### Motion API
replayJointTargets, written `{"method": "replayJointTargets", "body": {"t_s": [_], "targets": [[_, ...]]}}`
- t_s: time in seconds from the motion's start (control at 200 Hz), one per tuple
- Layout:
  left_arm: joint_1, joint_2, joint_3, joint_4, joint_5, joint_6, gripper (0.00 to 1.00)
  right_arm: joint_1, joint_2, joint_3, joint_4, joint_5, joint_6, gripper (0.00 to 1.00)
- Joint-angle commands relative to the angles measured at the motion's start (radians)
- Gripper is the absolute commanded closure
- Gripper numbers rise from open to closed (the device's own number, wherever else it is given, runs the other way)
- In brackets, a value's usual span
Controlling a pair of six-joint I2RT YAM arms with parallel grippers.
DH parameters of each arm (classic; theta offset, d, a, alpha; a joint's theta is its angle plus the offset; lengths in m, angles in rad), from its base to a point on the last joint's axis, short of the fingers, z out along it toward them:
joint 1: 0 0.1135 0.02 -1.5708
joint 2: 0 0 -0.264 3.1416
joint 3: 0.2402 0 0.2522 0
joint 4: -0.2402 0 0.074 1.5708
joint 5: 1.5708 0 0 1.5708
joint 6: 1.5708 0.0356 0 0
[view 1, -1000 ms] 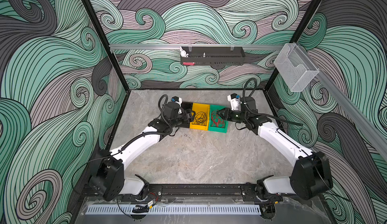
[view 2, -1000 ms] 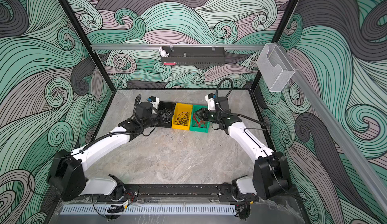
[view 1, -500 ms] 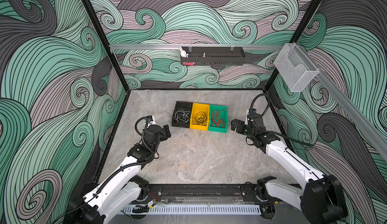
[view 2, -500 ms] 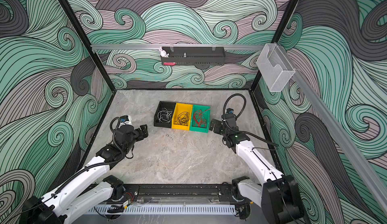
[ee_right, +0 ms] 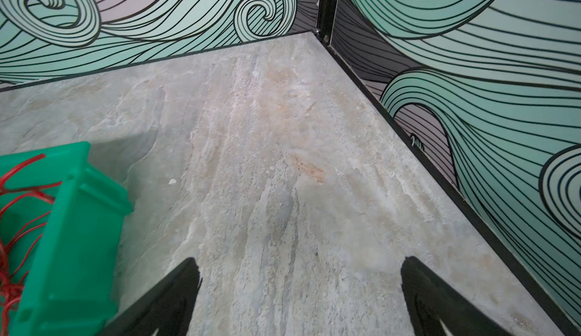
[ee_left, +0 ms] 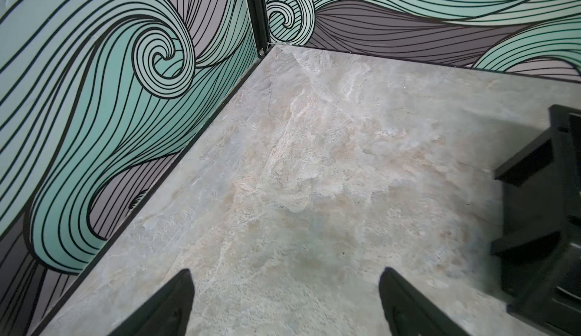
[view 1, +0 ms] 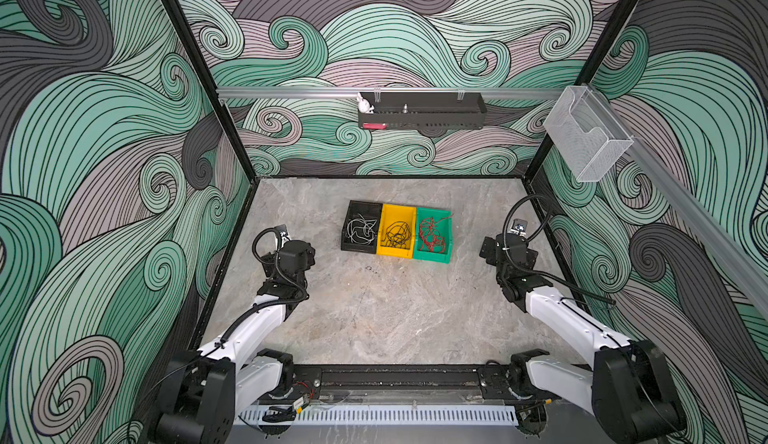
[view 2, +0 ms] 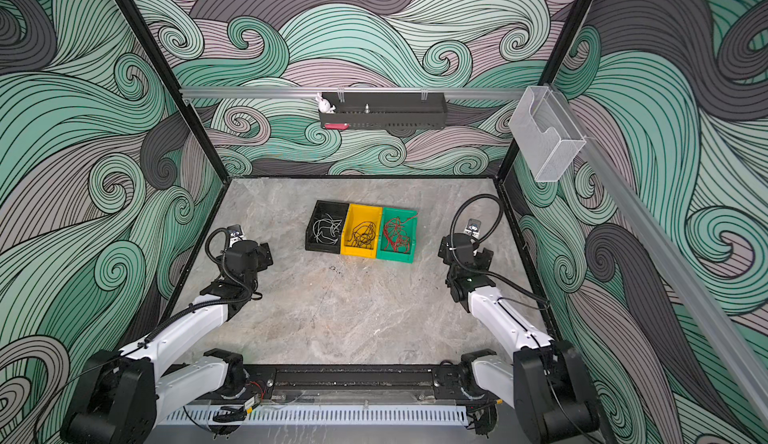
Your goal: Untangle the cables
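Three bins stand in a row at the back middle of the stone floor. White cables (view 1: 360,230) lie in the black bin (view 1: 360,205), black cables (view 1: 395,233) in the yellow bin (view 1: 397,209), and red cables (view 1: 432,236) in the green bin (view 1: 434,259). My left gripper (view 1: 306,250) hovers well to the left of the bins, open and empty (ee_left: 286,271); the black bin (ee_left: 540,224) shows at the edge of its wrist view. My right gripper (view 1: 488,250) hovers to the right of the bins, open and empty (ee_right: 300,259), with the green bin (ee_right: 78,224) and red cables (ee_right: 19,193) beside it.
Patterned walls close in the floor on the left, back and right. A black shelf (view 1: 419,111) with a small white figure (view 1: 365,104) hangs on the back rail. A wire-mesh holder (view 1: 586,138) is mounted high on the right. The arms' base rail (view 1: 395,379) runs along the front.
Both arms have pulled back from the bins, the left out to the left, the right out to the right. Both grippers have opened wide and hold nothing.
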Motion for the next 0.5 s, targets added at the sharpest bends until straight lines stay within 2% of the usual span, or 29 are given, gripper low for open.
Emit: {"method": "replayJointTargets", "body": {"t_s": [0.0,0.13,0.2,0.27,0.32,0.38,0.425,0.495], "targets": [[0.048,0.069,-0.018,0.210,0.020,0.090,0.06,-0.038,0.044,-0.041,0.160,0.041,-0.040,0.00],[0.120,0.170,-0.050,0.355,0.068,0.051,0.06,-0.077,0.109,-0.092,0.287,-0.008,-0.025,0.00],[0.130,0.214,-0.020,0.375,0.090,0.106,0.06,-0.080,0.144,-0.124,0.414,-0.049,-0.058,0.00],[0.145,0.270,-0.051,0.505,0.164,0.151,0.07,-0.081,0.162,-0.089,0.375,-0.102,-0.119,0.01],[0.152,0.330,-0.096,0.615,0.214,0.154,0.07,-0.076,0.179,-0.134,0.530,-0.109,-0.208,0.01],[0.152,0.409,-0.146,0.808,0.238,0.197,0.07,-0.085,0.196,-0.210,0.721,-0.119,-0.234,0.01],[0.153,0.409,-0.116,0.760,0.231,0.191,0.07,-0.088,0.216,-0.223,0.739,-0.131,-0.222,0.01],[0.160,0.383,-0.043,0.567,0.254,0.161,0.06,-0.088,0.306,-0.239,0.902,-0.151,-0.253,0.01]]}}
